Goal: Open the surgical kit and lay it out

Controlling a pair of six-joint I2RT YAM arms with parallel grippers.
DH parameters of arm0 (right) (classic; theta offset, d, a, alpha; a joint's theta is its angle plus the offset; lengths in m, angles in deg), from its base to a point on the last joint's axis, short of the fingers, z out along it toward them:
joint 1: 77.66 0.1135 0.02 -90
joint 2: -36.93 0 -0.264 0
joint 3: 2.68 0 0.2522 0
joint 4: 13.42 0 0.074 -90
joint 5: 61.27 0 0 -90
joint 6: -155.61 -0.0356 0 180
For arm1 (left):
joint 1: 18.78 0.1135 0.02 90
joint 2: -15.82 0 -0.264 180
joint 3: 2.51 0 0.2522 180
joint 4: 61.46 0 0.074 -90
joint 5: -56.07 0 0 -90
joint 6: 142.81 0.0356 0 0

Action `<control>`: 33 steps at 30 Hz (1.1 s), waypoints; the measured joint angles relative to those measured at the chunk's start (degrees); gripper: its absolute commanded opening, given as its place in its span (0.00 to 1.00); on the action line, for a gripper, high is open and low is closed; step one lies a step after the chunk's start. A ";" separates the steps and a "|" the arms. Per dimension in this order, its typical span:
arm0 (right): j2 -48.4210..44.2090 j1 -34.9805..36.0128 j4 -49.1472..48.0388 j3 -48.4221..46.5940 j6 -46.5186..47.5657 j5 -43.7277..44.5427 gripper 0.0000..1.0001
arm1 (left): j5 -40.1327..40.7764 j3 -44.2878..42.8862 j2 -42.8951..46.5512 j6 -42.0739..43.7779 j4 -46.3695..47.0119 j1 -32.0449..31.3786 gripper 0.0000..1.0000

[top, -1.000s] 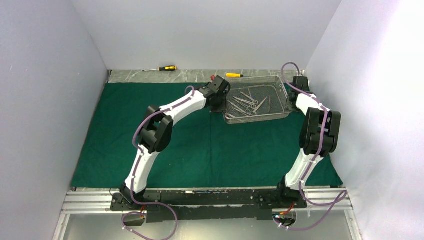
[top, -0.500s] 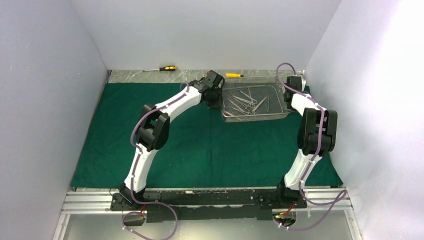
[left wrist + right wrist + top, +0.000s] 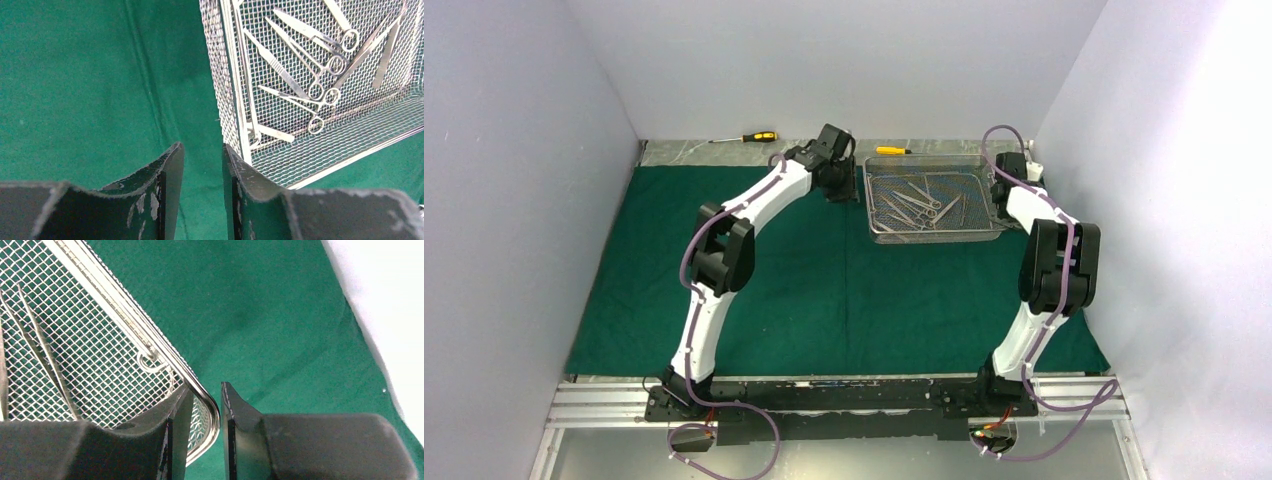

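The left gripper (image 3: 200, 150) has its fingers a narrow gap apart with only the green cloth (image 3: 824, 290) showing between them. The finger on the right of its wrist view sits just beside the left wall of the wire-mesh tray (image 3: 934, 238), apparently clear of the rim, and the wall lies outside the gap. The right gripper (image 3: 205, 392) straddles the tray's rim at a rounded corner at the tray's right end, so mesh and rim wire fill the slim gap between its fingers. Whether those fingers pinch the rim or merely bracket it cannot be told. The tray rests on the cloth at the far right of the table, squared to the cloth's edges. The steel instruments (image 3: 300, 75), which are ring-handled clamps, tweezers and a scalpel handle, lie loose and crossed on its floor. Two yellow-and-black screwdrivers (image 3: 749, 137) lie on the bare strip behind the cloth. A second ago the tray sat skewed, with the left gripper up against its left end. It now lies straight and slightly farther back. The left arm has swung leftward, taking its gripper off the wall, while the right arm has barely shifted over the last half second.
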 measured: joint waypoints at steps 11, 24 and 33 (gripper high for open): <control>-1.09 -0.20 5.20 -0.39 -9.14 0.35 0.28 | -2.32 -2.49 -0.52 1.66 -0.26 4.92 0.42; -1.09 -0.55 6.91 -0.72 -16.20 -1.05 0.00 | -3.13 3.34 1.68 2.71 -0.13 11.87 0.41; -0.87 0.35 11.65 -1.97 -22.49 -0.37 0.00 | -3.76 4.37 3.08 2.71 0.11 13.27 0.41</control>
